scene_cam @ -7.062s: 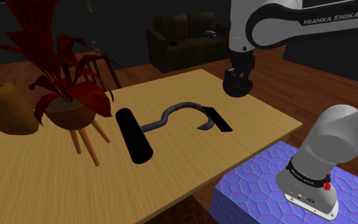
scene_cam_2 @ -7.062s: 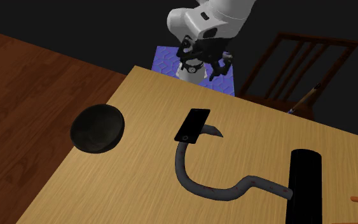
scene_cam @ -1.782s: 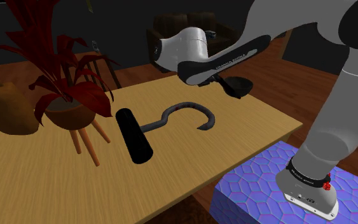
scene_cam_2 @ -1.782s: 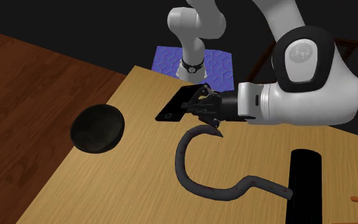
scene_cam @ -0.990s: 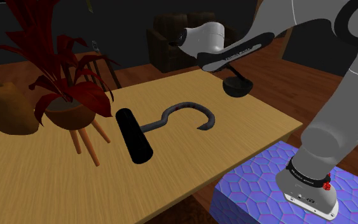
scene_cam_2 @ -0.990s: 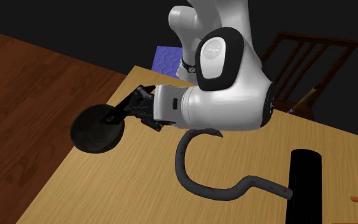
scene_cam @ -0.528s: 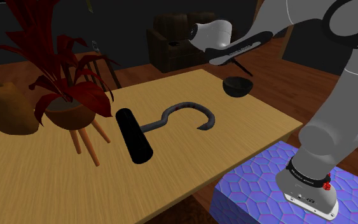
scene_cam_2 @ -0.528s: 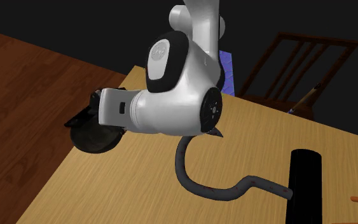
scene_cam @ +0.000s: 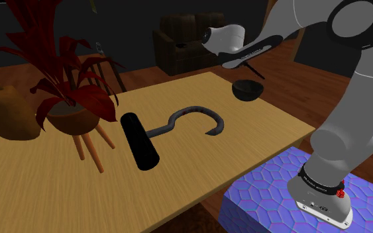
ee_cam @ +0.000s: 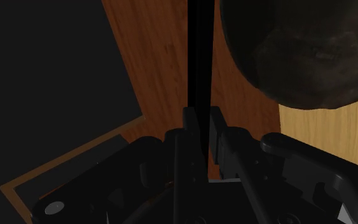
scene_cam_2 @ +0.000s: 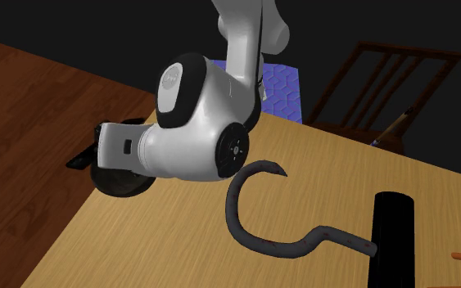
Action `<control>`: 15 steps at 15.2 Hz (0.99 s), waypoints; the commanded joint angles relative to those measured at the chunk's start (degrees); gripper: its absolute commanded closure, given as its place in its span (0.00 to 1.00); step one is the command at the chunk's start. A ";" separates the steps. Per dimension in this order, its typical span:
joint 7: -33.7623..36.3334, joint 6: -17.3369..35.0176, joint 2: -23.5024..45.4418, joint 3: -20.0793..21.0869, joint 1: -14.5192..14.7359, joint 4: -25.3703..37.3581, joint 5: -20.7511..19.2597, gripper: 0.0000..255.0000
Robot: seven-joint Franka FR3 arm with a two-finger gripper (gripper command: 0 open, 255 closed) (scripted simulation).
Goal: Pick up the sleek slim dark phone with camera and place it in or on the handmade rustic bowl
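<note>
Your claw (ee_cam: 201, 121) is clamped shut on the phone (ee_cam: 199, 57), pinching its two flat faces. The phone juts out ahead of the fingers edge-on like a thin black blade, which suits something this slim, since the broad faces give the pads the most to bite on. The bowl (scene_cam: 248, 91) sits right at the table (scene_cam: 178, 172) edge, on the side facing the wooden floor (scene_cam_2: 40, 106), so the arm has to stretch far out with the hand laid nearly level above it. In the second exterior view the phone's far end pokes out past the table edge, beyond the bowl and over the floor. In the wrist view the bowl's dark round body lies just to one side of the phone's line, not under its tip. My read is that you are at the placing step but slightly overshot. Letting go here risks the phone tipping off onto the floor, so bring the tip back over the hollow first. The bent grey bar (scene_cam: 195, 119) lies mid-table, well apart and out of your way.
</note>
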 commanded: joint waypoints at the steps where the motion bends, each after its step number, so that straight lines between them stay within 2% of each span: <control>1: 0.97 0.63 0.59 -0.10 -0.06 -0.58 -0.38 1.00; 15: 7.66 3.73 4.83 -0.50 0.04 -3.83 -2.81 1.00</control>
